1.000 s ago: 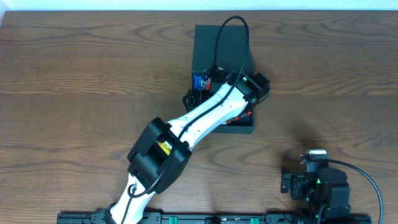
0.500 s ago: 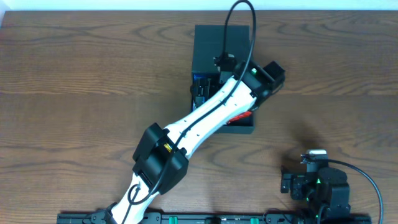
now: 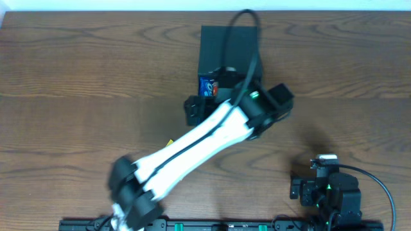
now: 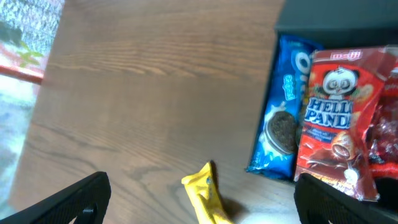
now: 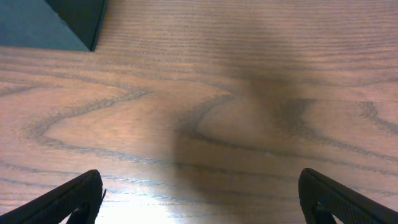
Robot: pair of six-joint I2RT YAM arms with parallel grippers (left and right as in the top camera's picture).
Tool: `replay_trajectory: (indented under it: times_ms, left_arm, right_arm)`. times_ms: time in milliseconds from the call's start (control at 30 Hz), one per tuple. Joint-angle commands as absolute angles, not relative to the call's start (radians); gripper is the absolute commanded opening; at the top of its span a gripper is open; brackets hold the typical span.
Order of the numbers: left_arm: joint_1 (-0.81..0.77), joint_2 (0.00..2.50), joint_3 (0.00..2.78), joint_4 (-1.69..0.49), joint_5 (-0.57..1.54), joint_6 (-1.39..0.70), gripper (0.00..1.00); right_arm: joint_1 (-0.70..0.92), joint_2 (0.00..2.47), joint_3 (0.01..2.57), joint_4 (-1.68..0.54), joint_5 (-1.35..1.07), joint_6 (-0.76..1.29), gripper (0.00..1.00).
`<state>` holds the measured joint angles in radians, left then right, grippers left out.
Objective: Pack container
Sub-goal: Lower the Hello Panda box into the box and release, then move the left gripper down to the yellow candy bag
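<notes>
The container (image 3: 228, 48) is a dark box standing with its flap lid laid back; in the right wrist view only a corner of the container (image 5: 56, 25) shows. A blue Oreo packet (image 4: 281, 118) and a red Hello Panda packet (image 4: 336, 118) lie in it along its left side. On the wood just outside it lies a small yellow packet (image 4: 205, 193), and the same yellow packet (image 3: 170, 142) peeks out beside my left arm. My left gripper (image 4: 200, 190) is open, its fingers raised well clear of the yellow packet and not touching it. My right gripper (image 5: 199, 186) is open over bare wood.
My left arm (image 3: 192, 141) crosses the table diagonally and hides the front half of the container. The right arm (image 3: 327, 186) sits folded at the front right. A red and white object (image 4: 22, 56) shows at the table's left edge.
My left arm has swung, its elbow dropping to the front left. The wrist rose but is still over the container, and the yellow packet now shows on the table.
</notes>
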<state>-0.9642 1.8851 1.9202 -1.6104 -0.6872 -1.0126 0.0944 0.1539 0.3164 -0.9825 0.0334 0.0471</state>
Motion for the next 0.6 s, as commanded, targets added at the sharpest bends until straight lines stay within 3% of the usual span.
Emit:
replay_trajectory:
  times_ms: [0,300,567]
  left_arm:
    - [-0.96,1.771,1.803,-1.634,-0.643,-1.111,0.95]
    - [-0.932,1.441,1.319,-1.349,-0.326,-1.22,0.95]
    - [-0.766,1.29,0.986,-0.966,0.061,-1.25,0.95]
  right_arm:
    - [0.086,0.147,0.312,-0.986,0.033,0.036,0.99]
    - [0.086,0.147,0.312,-0.986,0.033,0.036,0.99]
    - [0.085,0.147,0.312,-0.986,0.033,0.036,0.99]
